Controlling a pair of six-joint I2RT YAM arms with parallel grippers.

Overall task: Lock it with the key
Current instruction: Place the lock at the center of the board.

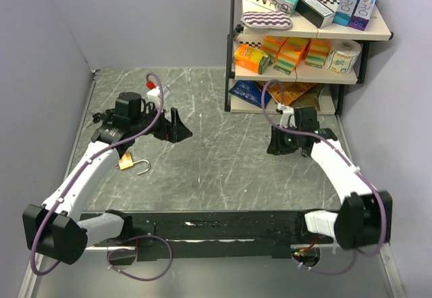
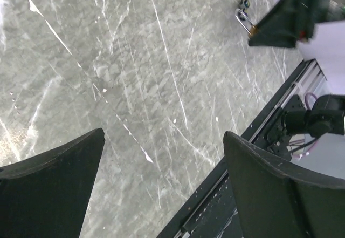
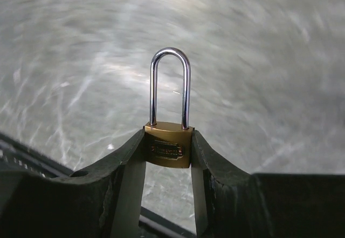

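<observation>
My right gripper (image 3: pixel 168 139) is shut on the body of a small brass padlock (image 3: pixel 168 146). Its silver shackle (image 3: pixel 170 87) points away from the wrist, with both legs in the body. In the top view this gripper (image 1: pixel 274 144) sits low over the table at the right. The left wrist view shows it (image 2: pixel 280 22) with the shackle (image 2: pixel 243 21) sticking out and a small dark thing by its tip. My left gripper (image 1: pixel 179 128) is open and empty, and its jaws (image 2: pixel 164 135) frame bare table. A second brass padlock (image 1: pixel 127 162) with a raised shackle lies under the left arm. I see no clear key.
A shelf rack (image 1: pixel 304 38) with boxes, packets and a paper roll stands at the back right, close behind the right arm. A black rail (image 1: pixel 223 229) runs along the near edge between the arm bases. Grey walls close the left and back sides.
</observation>
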